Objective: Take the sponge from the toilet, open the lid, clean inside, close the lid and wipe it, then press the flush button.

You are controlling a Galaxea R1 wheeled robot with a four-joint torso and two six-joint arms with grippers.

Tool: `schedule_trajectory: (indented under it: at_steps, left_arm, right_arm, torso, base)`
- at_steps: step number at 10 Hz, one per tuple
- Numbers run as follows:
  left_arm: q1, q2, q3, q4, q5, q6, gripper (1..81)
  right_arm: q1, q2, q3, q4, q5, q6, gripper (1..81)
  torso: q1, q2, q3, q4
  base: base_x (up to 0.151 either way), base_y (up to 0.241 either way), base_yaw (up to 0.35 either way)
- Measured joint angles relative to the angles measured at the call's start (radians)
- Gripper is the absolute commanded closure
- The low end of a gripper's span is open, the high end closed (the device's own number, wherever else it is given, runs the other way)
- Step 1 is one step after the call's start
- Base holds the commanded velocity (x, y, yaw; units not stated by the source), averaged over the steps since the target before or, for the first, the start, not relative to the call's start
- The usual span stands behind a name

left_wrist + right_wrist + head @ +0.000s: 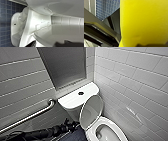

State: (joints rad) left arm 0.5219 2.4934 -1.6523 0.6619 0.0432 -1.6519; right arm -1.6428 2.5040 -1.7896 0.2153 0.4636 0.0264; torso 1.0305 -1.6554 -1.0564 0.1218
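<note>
Sponge (144, 21) yellow, close against the right wrist camera, clear of any surface, blue floor tiles (107, 8) behind; right pincer (149, 45) clamped on it. Lid (91, 110) raised, tilted back toward the tank, bowl (110, 132) open below. Flush button (80, 93) centred on the tank top of the toilet (72, 100). Left pincer (68, 123) just beside the lid's lower left edge; contact unclear, and whether it is open or closed, cannot tell. Grab bar (30, 117) on left tiled wall, grey recessed panel (67, 64) above tank.
</note>
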Motion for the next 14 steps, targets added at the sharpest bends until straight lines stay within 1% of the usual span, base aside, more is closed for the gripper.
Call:
schedule_trajectory:
  at_steps: [2, 4, 5, 7, 8, 10, 12, 14]
  left_arm:
    - [0.022, 0.007, 0.059, 0.024, 0.025, 0.001, 1.0]
    - [0.111, 0.019, 0.089, 0.077, 0.038, 0.005, 1.0]
    - [0.155, -0.004, 0.093, 0.111, 0.047, 0.005, 1.0]
    - [0.252, -0.092, 0.094, 0.206, 0.056, 0.006, 1.0]
    - [0.325, -0.121, 0.094, 0.261, 0.066, 0.006, 1.0]
    - [0.477, -0.144, 0.090, 0.391, 0.066, 0.006, 1.0]
    - [0.625, -0.152, 0.027, 0.526, 0.058, 0.006, 1.0]
    - [0.738, -0.123, -0.096, 0.618, 0.032, 0.005, 1.0]
  right_arm:
    - [0.001, 0.000, -0.002, 0.000, 0.000, 0.000, 81.1]
    - [0.008, 0.000, -0.003, 0.000, -0.001, 0.000, 81.1]
    - [0.010, 0.000, -0.003, 0.000, -0.001, 0.001, 81.1]
    - [0.012, 0.000, -0.002, 0.000, -0.001, 0.003, 81.1]
    - [0.014, 0.001, -0.002, 0.000, -0.005, 0.005, 81.1]
    - [0.023, 0.012, -0.002, 0.000, -0.012, 0.005, 81.1]
    - [0.023, 0.022, -0.010, -0.001, -0.017, 0.006, 81.1]
    - [0.023, 0.058, -0.071, -0.001, -0.024, 0.006, 81.1]
  torso:
    - [0.000, 0.000, 0.000, 0.000]
    - [0.000, 0.000, 0.000, 0.000]
    - [0.000, 0.000, 0.000, 0.000]
    - [0.000, 0.000, 0.000, 0.000]
    - [0.000, 0.000, 0.000, 0.000]
    - [0.000, 0.000, 0.000, 0.000]
    - [0.000, 0.000, 0.000, 0.000]
    - [0.000, 0.000, 0.000, 0.000]
  base:
    - [0.000, 0.000, 0.000]
    - [0.000, 0.000, 0.000]
    - [0.000, 0.000, 0.000]
    - [0.000, 0.000, 0.000]
    - [0.000, 0.000, 0.000]
    - [0.000, 0.000, 0.000]
    - [0.000, 0.000, 0.000]
    - [0.000, 0.000, 0.000]
